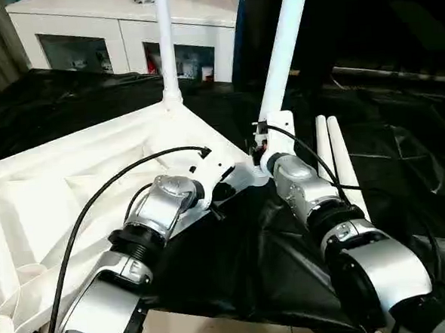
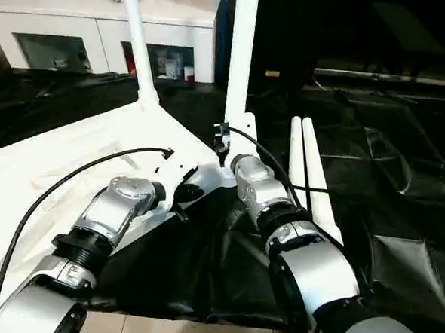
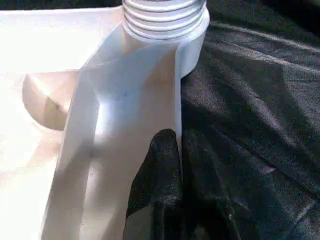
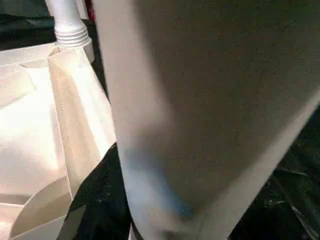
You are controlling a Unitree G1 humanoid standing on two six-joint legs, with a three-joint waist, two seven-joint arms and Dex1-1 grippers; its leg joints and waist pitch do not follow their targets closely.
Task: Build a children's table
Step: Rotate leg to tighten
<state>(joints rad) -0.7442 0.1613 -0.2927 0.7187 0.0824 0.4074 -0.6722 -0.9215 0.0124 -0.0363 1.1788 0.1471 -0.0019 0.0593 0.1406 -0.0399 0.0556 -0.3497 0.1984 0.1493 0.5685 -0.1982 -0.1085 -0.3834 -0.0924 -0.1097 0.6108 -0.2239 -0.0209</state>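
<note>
Left pincer (image 3: pixel 172 195) pressed together against the upturned white plastic tabletop's (image 1: pixel 72 183) rim; right pincer (image 1: pixel 261 150) pinching a long tapered white leg (image 1: pixel 282 53).

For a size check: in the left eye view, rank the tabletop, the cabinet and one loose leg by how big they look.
1. tabletop, the largest.
2. cabinet, though it stands farther back and is cut off by the picture's edge, so it is unsure.
3. loose leg, the smallest.

Both silver forearms extended forward, left tool (image 3: pixel 172 175) fingers pressed together, right tool (image 1: pixel 262 150) half-spread.
</note>
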